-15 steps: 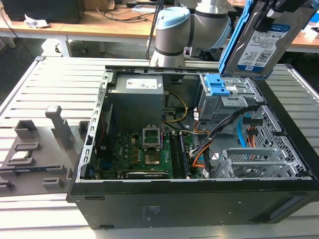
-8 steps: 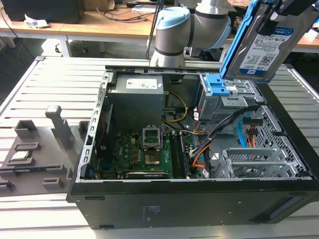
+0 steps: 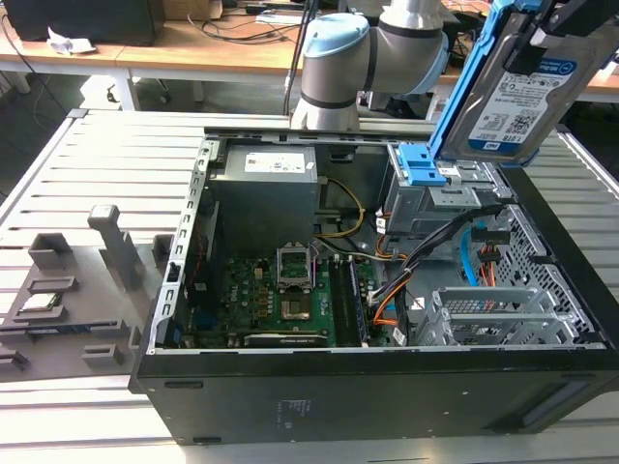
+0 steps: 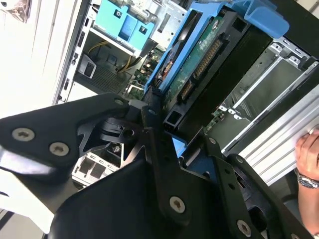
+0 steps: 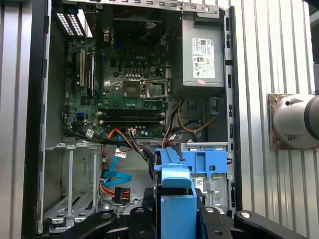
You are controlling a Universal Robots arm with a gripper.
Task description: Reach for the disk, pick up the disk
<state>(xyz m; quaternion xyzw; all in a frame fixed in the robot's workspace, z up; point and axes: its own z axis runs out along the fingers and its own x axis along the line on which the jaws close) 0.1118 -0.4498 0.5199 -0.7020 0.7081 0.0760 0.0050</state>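
Observation:
The disk (image 3: 522,87), a silver drive with a white-and-blue label and a blue edge frame, hangs tilted in the air above the far right corner of the open computer case (image 3: 387,387) in the exterior view. My gripper (image 3: 571,14) is shut on its upper end. In the second wrist view the disk (image 4: 199,59) shows edge-on, with its green board and connector, clamped by the black gripper (image 4: 167,127). In the first wrist view the disk's blue frame (image 5: 177,199) sticks out from the gripper (image 5: 174,221) over the drive bay.
Inside the case lie a motherboard (image 3: 280,300), a grey power supply (image 3: 266,188), cables and a blue drive caddy (image 3: 421,164) in its bay. A grey fixture (image 3: 58,290) holding a small chip sits at the exterior view's left. A person's hand (image 4: 309,154) rests beside the case.

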